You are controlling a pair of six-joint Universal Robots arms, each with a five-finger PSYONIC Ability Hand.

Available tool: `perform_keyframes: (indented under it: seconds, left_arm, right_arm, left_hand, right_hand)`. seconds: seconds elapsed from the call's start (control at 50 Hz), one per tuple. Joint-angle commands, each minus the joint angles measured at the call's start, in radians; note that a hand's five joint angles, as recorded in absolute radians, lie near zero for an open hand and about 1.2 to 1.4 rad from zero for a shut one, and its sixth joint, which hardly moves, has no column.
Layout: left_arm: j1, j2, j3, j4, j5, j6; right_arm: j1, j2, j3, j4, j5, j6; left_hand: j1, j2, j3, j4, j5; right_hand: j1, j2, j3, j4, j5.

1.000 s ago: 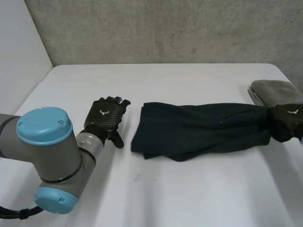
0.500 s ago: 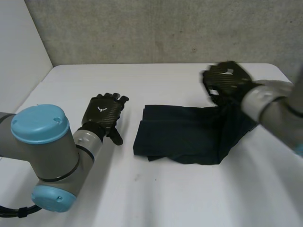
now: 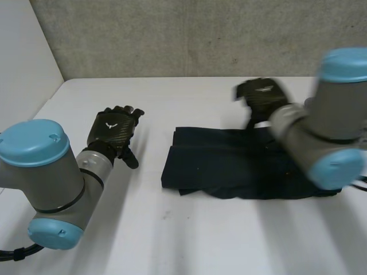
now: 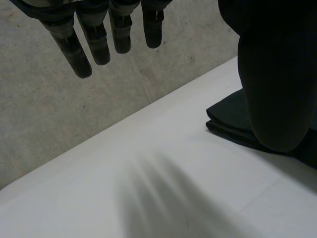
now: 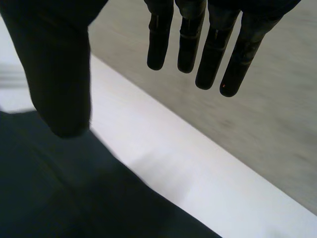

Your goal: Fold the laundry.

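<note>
Head view: dark cloth (image 3: 229,163) lying folded mid-bench, both hands off it.
The cloth is resting as a layered rectangle on the white bench (image 3: 189,240), its near edge looking uneven. The left hand (image 3: 114,129) is hovering beside it, fingers straight and holding nothing. The right hand (image 3: 264,94) is hanging over the cloth's far edge, fingers likewise straight and empty. At least one fold seems done; I'd guess another halving and some tidying are left.

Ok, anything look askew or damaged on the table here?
Only slightly: the dark cloth lies folded but untidy, its near edge wavy and a lower layer peeking out at the end toward the left robot hand. That and the right robot hand are open. No damage visible.
</note>
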Motion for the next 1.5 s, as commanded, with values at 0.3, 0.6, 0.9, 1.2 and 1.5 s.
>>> perform_keyframes:
  seconds: [0.3, 0.6, 0.9, 1.2, 1.5]
  left_arm:
    - [-0.01, -0.011, -0.005, 0.0, 0.002, 0.0]
    - [-0.01, -0.014, -0.013, 0.0, 0.002, 0.0]
    - [-0.01, -0.011, -0.013, 0.0, 0.002, 0.0]
    - [-0.009, 0.026, 0.009, -0.002, 0.002, 0.003]
    - [-0.02, 0.014, 0.182, -0.002, -0.001, 0.0]
  right_arm:
    - [-0.496, -0.218, 0.662, -0.092, -0.349, -0.383]
    - [-0.525, -0.132, 0.696, -0.298, -0.346, -0.381]
    - [-0.522, -0.083, 0.574, -0.356, -0.231, -0.403]
    - [-0.007, -0.04, 0.104, 0.02, -0.206, -0.582]
    - [0.236, 0.114, 0.024, 0.015, -0.291, -0.604]
  left_hand:
    - [-0.02, -0.032, -0.04, -0.031, -0.052]
    - [-0.02, -0.032, -0.04, -0.031, -0.052]
    - [-0.02, -0.032, -0.04, -0.031, -0.052]
    - [-0.02, -0.032, -0.04, -0.031, -0.052]
    - [-0.02, -0.032, -0.04, -0.031, -0.052]
  right_hand:
    - [0.13, 0.077, 0.076, 0.076, 0.08]
    - [0.08, 0.027, 0.026, 0.026, 0.03]
    - [0.966, 0.912, 0.912, 0.912, 0.916]
    - [0.966, 0.912, 0.912, 0.912, 0.916]
    - [0.107, 0.054, 0.053, 0.053, 0.057]
